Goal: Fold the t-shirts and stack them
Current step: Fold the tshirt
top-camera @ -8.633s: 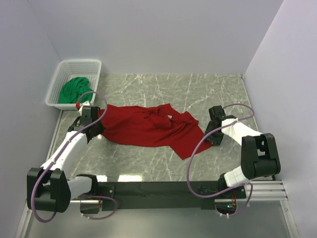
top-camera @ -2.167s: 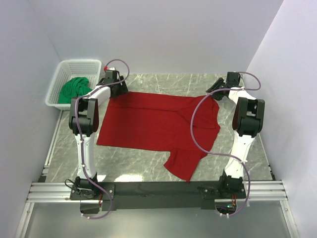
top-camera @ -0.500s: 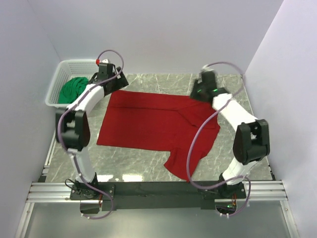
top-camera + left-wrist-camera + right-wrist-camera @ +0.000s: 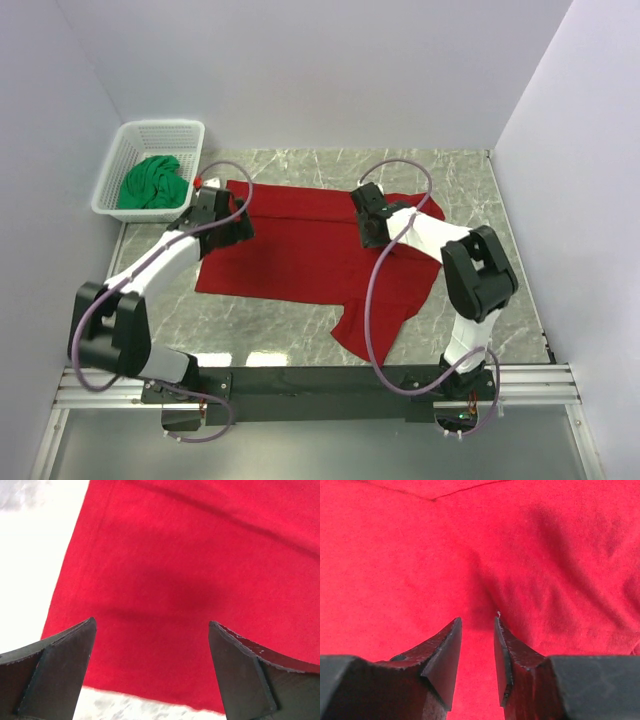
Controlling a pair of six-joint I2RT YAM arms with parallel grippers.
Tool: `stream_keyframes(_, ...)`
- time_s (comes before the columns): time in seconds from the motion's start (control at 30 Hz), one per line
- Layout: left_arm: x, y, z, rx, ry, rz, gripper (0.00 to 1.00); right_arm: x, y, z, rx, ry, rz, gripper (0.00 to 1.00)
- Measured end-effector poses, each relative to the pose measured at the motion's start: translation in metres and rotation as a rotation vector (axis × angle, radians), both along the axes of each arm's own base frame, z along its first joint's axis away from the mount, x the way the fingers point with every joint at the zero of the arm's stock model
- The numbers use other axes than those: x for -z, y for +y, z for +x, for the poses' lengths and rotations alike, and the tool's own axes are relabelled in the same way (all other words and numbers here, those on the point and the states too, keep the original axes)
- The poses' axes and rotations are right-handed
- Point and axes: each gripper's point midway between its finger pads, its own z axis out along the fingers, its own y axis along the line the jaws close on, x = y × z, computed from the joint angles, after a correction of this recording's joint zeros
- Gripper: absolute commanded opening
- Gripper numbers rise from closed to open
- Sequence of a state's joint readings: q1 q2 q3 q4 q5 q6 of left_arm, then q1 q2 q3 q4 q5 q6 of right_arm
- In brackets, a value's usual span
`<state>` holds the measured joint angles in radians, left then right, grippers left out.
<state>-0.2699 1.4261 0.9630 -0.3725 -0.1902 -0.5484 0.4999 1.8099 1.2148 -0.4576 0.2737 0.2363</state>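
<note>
- The red t-shirt (image 4: 300, 250) lies spread nearly flat in the middle of the marble table (image 4: 470, 180). One flap of it pokes out toward the near edge on its right side.
- The green t-shirt (image 4: 152, 183) sits bunched up in the white basket (image 4: 160, 130) at the far left corner, apart from the red one.
- The left gripper (image 4: 151, 630) hangs over the left edge of the red t-shirt. Its fingers (image 4: 60, 665) are spread wide with nothing between them. In the wrist view, bare table shows just past the cloth's edge.
- The right gripper (image 4: 477, 622) is down over the far right part of the red t-shirt, its tips at the cloth.
- Its fingers (image 4: 442, 655) stand close together with only a narrow slit between them.
- Creases in the fabric run toward that slit, but I cannot tell whether any cloth is pinched in it.
</note>
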Motion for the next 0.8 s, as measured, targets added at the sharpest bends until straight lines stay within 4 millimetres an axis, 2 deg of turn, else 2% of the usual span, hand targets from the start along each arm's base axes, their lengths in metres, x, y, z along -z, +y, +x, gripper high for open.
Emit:
stream_keyframes(0.13, 0.0, 0.008, -0.018, 0.0, -0.007, 0.018, 0.99, 0.015, -0.005, 0.004, 0.006, 0.02, -0.053, 0.38)
stream_keyframes(0.37, -0.01, 0.007, -0.011, 0.0, -0.056, 0.011, 0.98, 0.016, -0.008, 0.019, 0.014, 0.0, -0.103, 0.37)
stream_keyframes(0.8, -0.011, 0.007, -0.01, 0.01, -0.061, 0.019, 0.98, 0.015, -0.025, 0.025, 0.043, -0.004, -0.127, 0.34)
